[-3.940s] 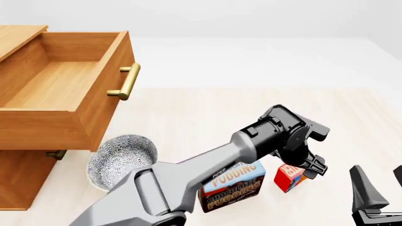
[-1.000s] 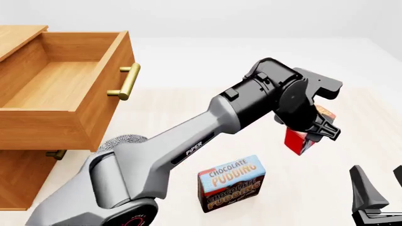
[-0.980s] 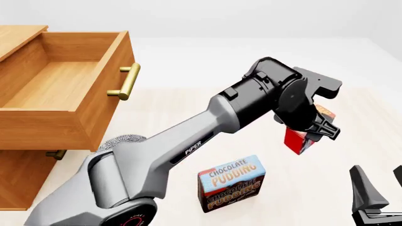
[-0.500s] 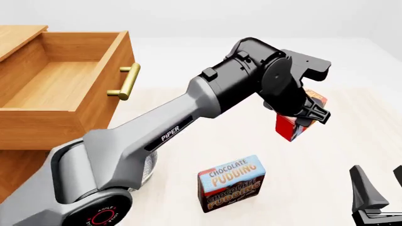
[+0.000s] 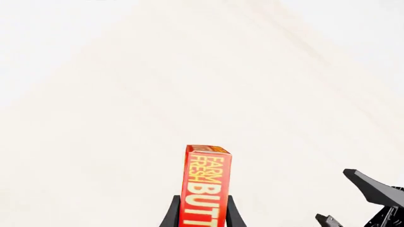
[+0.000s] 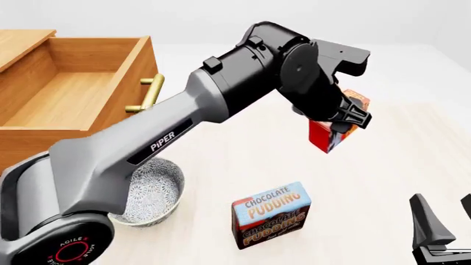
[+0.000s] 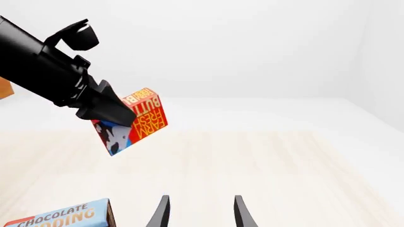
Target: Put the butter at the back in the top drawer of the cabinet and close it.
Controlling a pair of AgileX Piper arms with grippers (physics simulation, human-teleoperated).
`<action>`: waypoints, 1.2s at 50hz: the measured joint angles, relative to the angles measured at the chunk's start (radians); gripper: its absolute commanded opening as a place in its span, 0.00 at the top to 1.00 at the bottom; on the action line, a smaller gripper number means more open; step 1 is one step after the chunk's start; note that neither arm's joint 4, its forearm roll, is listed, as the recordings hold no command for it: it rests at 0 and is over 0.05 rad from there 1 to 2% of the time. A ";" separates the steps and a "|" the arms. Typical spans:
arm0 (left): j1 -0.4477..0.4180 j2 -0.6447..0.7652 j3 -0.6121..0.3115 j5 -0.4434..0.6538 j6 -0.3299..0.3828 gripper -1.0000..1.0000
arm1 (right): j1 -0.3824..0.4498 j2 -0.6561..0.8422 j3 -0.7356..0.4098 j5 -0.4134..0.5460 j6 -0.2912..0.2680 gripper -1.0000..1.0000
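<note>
Pale wood counter (image 6: 243, 149) runs under the butter (image 6: 329, 128), which hangs tilted in the air, clamped between the fingers of the left tool (image 6: 346, 122), to the right of the pulled-out top drawer (image 6: 77, 105) of the cabinet (image 6: 22, 210). Below it on the counter stands a chocolate pudding box (image 6: 271, 214), with a patterned bowl (image 6: 151, 193) further left (partly behind the arm). Near the front right edge, the right tool (image 7: 200, 212) holds its fingers apart around nothing.

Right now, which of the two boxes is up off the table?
The butter, the small red box, is held in the air by the left claw. The bigger pudding box stands on the table.
</note>
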 measured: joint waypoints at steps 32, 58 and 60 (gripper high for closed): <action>0.080 -0.212 0.202 -0.027 -0.009 1.00 | 0.000 0.000 0.000 0.000 0.000 0.00; 0.142 -0.316 0.263 -0.006 -0.034 1.00 | 0.000 0.000 0.000 0.000 0.000 0.00; 0.148 -0.324 0.269 -0.005 -0.034 1.00 | 0.000 0.000 0.000 0.000 0.000 0.00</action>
